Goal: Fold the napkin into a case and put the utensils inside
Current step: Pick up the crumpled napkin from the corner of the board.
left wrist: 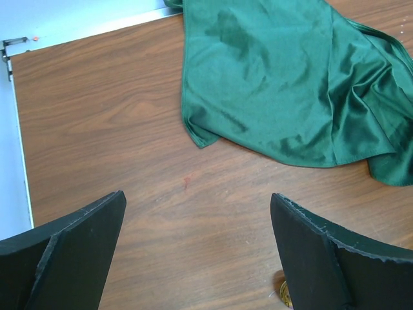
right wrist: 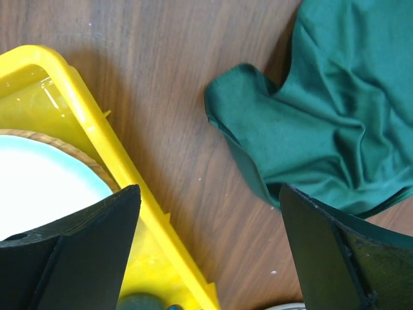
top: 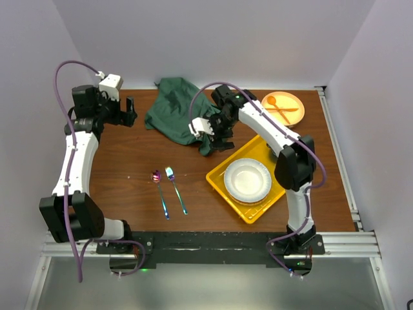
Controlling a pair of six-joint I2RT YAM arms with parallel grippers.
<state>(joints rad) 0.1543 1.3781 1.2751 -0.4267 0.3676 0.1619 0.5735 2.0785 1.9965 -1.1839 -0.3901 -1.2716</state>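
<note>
Right gripper [right wrist: 208, 194] and left gripper [left wrist: 197, 199], jaws apart and empty, flank the crumpled napkin [left wrist: 290, 84]; I should spread it flat first.

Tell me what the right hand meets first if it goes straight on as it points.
Most likely the bare table, in the gap between the yellow tray and the green napkin. The right hand may also brush the napkin's edge; depth is unclear.

Bright even light, soft shadows, sheen on the napkin [left wrist: 284, 84], sharp
</note>
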